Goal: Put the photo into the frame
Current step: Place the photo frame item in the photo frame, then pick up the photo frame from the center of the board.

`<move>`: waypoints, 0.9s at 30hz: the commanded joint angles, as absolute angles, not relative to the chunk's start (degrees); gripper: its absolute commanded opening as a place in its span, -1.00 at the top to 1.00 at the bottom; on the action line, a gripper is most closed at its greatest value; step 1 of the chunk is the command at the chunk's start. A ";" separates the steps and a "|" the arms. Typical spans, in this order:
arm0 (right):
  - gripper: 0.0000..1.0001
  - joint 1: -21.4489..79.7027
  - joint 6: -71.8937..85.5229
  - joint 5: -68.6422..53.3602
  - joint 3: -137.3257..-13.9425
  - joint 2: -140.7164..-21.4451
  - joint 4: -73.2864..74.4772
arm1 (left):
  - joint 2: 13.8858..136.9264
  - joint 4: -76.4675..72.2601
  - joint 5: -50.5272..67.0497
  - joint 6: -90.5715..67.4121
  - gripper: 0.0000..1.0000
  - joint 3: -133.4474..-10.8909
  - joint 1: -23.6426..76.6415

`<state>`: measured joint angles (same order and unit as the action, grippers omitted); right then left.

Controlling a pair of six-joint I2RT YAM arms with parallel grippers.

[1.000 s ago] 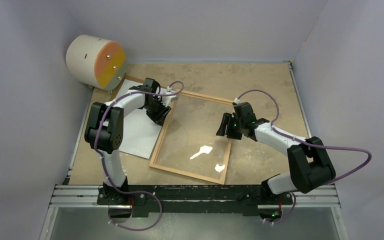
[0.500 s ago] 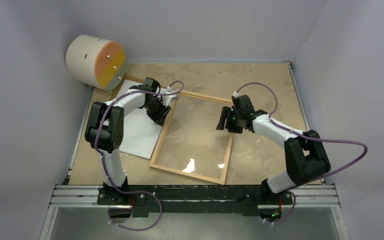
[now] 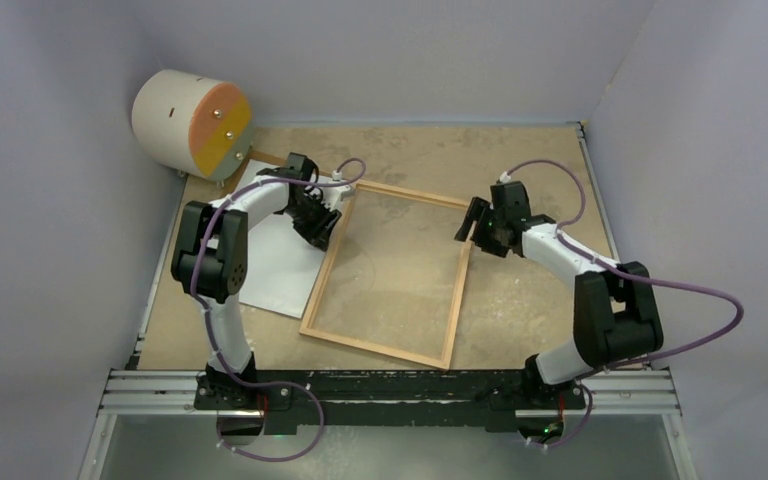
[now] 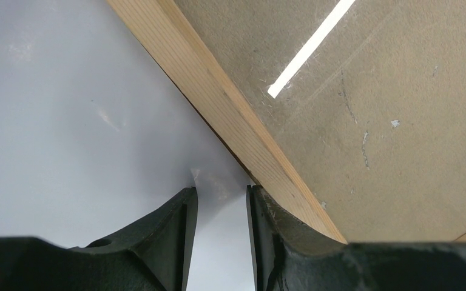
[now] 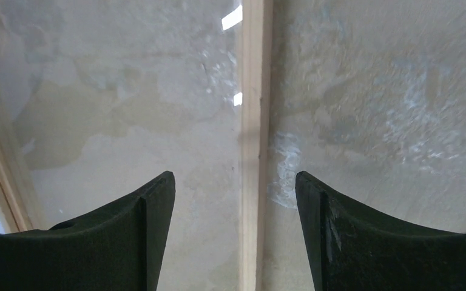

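The photo (image 3: 275, 265) lies white side up left of the frame (image 3: 375, 346), edge against its rail; left gripper (image 4: 221, 191) barely parted there, right gripper (image 5: 235, 179) wide open, both empty; a pinch snagging the rail could crease it

White arm links (image 3: 550, 255), chunky black joint housings (image 3: 615, 325), looping purple cables (image 3: 543, 163), curved matte-black jaws, black bases (image 3: 228, 395)
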<state>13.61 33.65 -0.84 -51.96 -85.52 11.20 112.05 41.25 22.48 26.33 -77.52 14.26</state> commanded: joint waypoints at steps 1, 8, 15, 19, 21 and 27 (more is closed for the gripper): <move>-0.50 13.01 37.72 -5.78 -46.49 -87.37 6.87 | 115.90 41.11 24.82 25.66 0.23 -76.89 16.24; -0.50 13.03 40.69 -12.96 -41.37 -87.75 0.60 | 118.41 39.97 23.31 25.55 0.24 -76.23 17.49; -0.46 13.01 47.01 -25.60 -36.58 -87.37 -12.37 | 120.05 38.52 22.01 24.95 0.24 -75.16 21.26; -0.44 13.00 51.77 -34.12 -34.12 -83.93 -23.96 | 121.08 38.17 21.29 25.07 0.24 -75.15 22.45; -0.43 12.92 55.14 -38.89 -32.68 -81.94 -31.78 | 121.66 38.21 21.47 25.23 0.24 -75.07 22.73; -0.39 12.98 69.70 -49.39 -27.16 -78.24 -62.15 | 122.81 37.67 21.90 25.60 0.24 -74.11 23.79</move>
